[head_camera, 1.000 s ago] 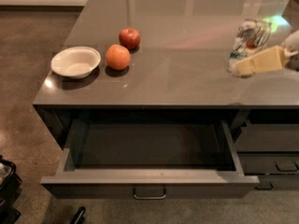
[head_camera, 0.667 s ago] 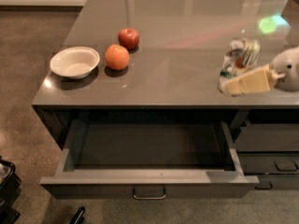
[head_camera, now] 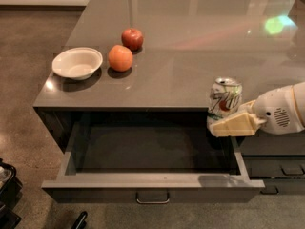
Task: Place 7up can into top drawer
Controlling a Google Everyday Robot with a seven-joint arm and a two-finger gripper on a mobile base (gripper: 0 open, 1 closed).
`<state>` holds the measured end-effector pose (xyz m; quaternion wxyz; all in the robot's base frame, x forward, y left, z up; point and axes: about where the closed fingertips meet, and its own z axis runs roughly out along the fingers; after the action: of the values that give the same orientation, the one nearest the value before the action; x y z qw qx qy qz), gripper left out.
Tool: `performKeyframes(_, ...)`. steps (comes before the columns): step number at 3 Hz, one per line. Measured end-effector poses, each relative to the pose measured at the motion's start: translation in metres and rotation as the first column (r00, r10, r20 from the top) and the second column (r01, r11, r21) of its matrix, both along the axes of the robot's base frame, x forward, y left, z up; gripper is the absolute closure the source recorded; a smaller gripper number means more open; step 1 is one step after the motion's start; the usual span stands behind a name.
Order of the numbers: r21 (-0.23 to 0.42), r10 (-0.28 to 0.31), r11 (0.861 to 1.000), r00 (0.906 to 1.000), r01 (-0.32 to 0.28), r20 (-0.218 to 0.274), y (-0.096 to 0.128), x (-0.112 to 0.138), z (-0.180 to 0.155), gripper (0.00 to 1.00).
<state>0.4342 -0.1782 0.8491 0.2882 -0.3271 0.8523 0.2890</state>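
The 7up can (head_camera: 225, 97) is silver-white with green lettering and a red spot. My gripper (head_camera: 228, 123) is shut on it and holds it upright in the air, reaching in from the right on a white arm (head_camera: 282, 111). The can hangs at the counter's front edge, over the right end of the top drawer (head_camera: 152, 187). That drawer is pulled wide open below the counter; its dark grey inside shows nothing in it. Its flat front panel carries a small metal bar handle (head_camera: 152, 198).
A white bowl (head_camera: 77, 63), an orange (head_camera: 120, 57) and a red apple (head_camera: 132, 38) sit on the grey counter (head_camera: 190, 42) at the left. Narrower shut drawers (head_camera: 281, 168) stand at the right. Dark objects lie on the floor at bottom left (head_camera: 7, 190).
The gripper has carried the can from the counter's right side forward and left, down to the counter's front edge over the open drawer's right end.
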Motion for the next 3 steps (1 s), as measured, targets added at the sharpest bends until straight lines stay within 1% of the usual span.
performKeyframes(1, -0.003, 0.002, 1.0, 1.0, -0.002, -0.006, 0.002, -0.002, -0.006, 1.0)
performKeyframes(2, -0.003, -0.038, 0.999, 0.9992, 0.038, 0.014, -0.004, -0.006, -0.007, 1.0)
performKeyframes(3, 0.047, -0.081, 0.996, 0.9962, 0.08, 0.032, 0.007, -0.018, -0.036, 1.0)
